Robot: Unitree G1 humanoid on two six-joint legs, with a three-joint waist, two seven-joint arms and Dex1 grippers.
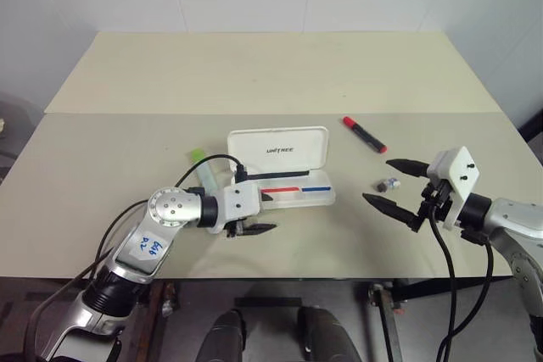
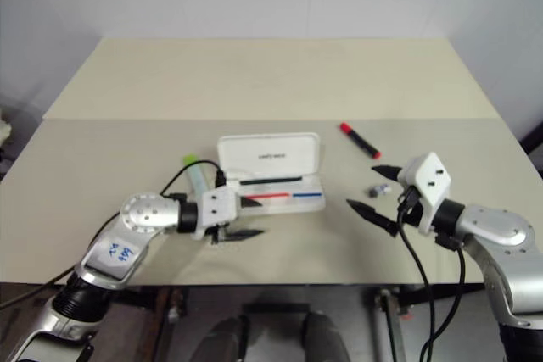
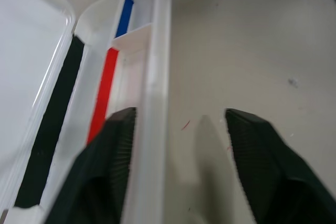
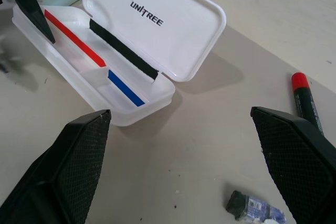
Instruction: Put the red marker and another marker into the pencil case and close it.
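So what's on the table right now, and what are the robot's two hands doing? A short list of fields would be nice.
pencil case: open, lid raised, red and blue lines inside, no marker in it
red marker: lying on the table, to the right of the case, apart from it
green-capped highlighter: on the table at the case's left end
small dark object: on the table near the right gripper
left gripper: open, at the case's front wall
right gripper: open, holds nothing
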